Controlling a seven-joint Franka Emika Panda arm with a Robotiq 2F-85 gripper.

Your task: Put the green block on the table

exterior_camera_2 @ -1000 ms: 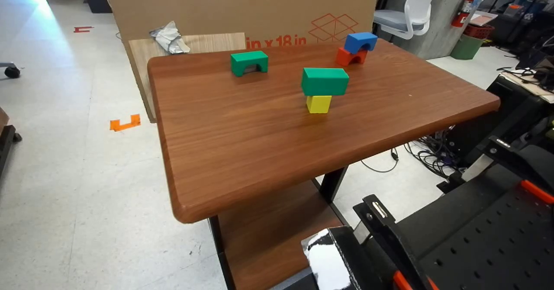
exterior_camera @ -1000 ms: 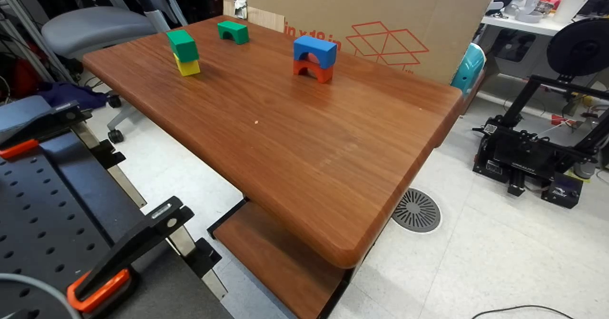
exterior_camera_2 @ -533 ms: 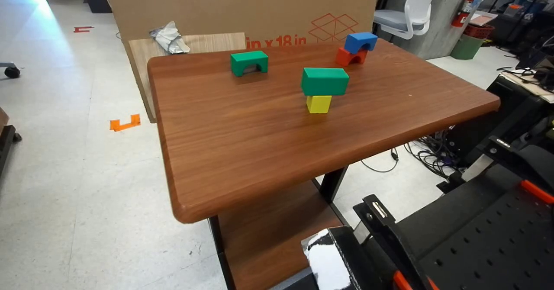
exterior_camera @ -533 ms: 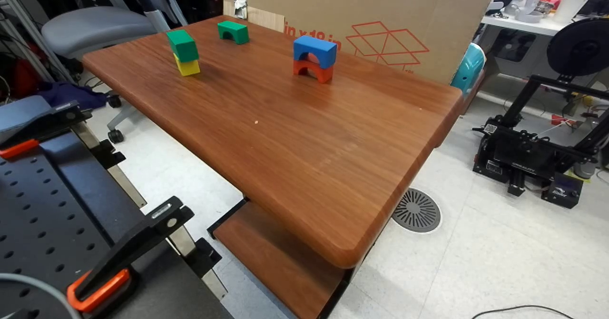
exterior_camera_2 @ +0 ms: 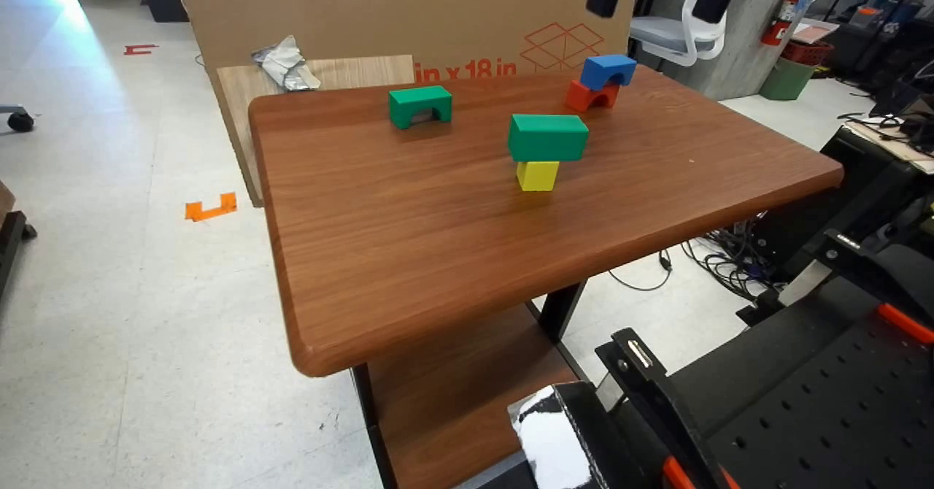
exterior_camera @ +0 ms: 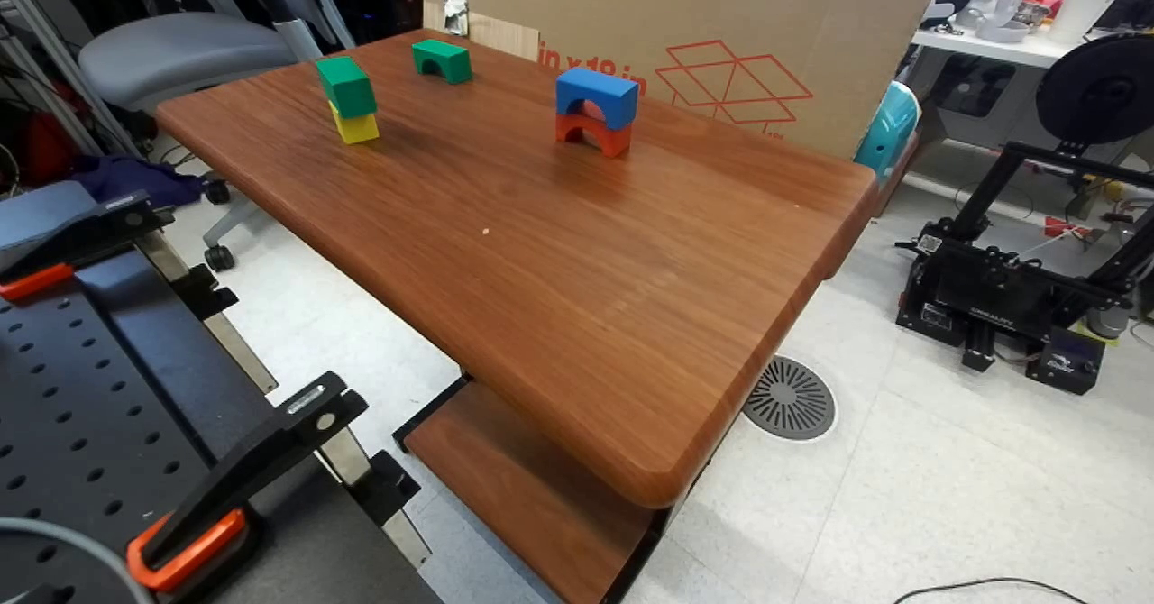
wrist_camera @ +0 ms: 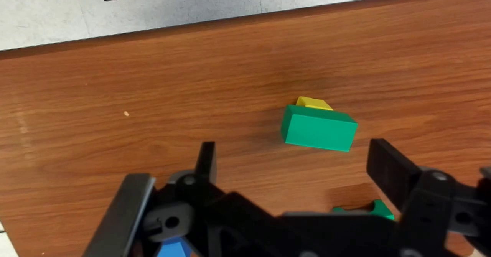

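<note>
Black claw (wrist_camera: 294,142), one: spread wide, grasping nothing; its fingertips (exterior_camera_2: 603,1) newly arrived at the top of an exterior view, so the reach seems begun, the grasp yet to come
Green block (wrist_camera: 320,132), one: unmoved, resting off-centre on the yellow block (wrist_camera: 313,102), probably the next thing to be lifted
Table (wrist_camera: 153,80), brown wood: under that pair, the likely setting-down place
Green arch (exterior_camera_2: 419,98), blue arch (exterior_camera_2: 607,69) on red arch (exterior_camera_2: 584,96): farther back, undisturbed
Cardboard (exterior_camera_2: 365,14): standing behind the far edge

The end effector (wrist_camera: 294,155) is mostly black, its fingers (wrist_camera: 391,168) blocky. I spot grey plates (wrist_camera: 185,213) with round holes (wrist_camera: 172,222).
</note>
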